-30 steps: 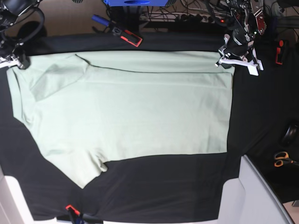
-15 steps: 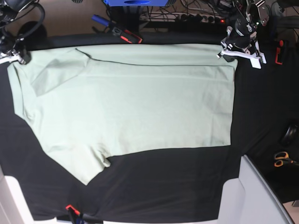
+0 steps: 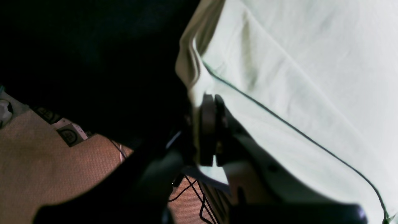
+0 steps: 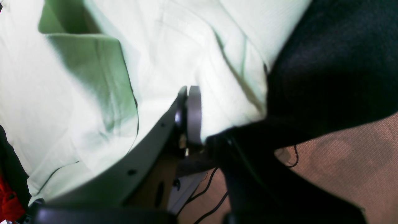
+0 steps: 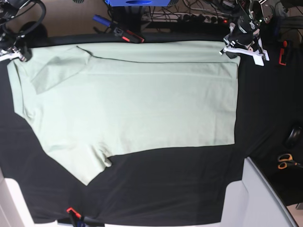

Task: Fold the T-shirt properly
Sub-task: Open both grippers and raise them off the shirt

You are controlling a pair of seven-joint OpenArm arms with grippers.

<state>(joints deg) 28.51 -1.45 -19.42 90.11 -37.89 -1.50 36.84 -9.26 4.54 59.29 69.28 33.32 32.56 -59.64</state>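
Lying smooth, the pale mint cotton T-shirt (image 5: 137,99) covers matte black tablecloth (image 5: 165,189).

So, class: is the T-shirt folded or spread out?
Partly folded: the T-shirt lies mostly flat, with its far edge and one sleeve turned over onto the body.

The T-shirt (image 5: 132,104) lies spread on the tablecloth (image 5: 165,189), scissors (image 5: 285,161) well off to its right

Both wrist views are smeared, the T-shirt (image 5: 132,104) runs off their edges, its far corners vanish between each gripper's pads, and the scissors (image 5: 285,161) at the right are outside both views.
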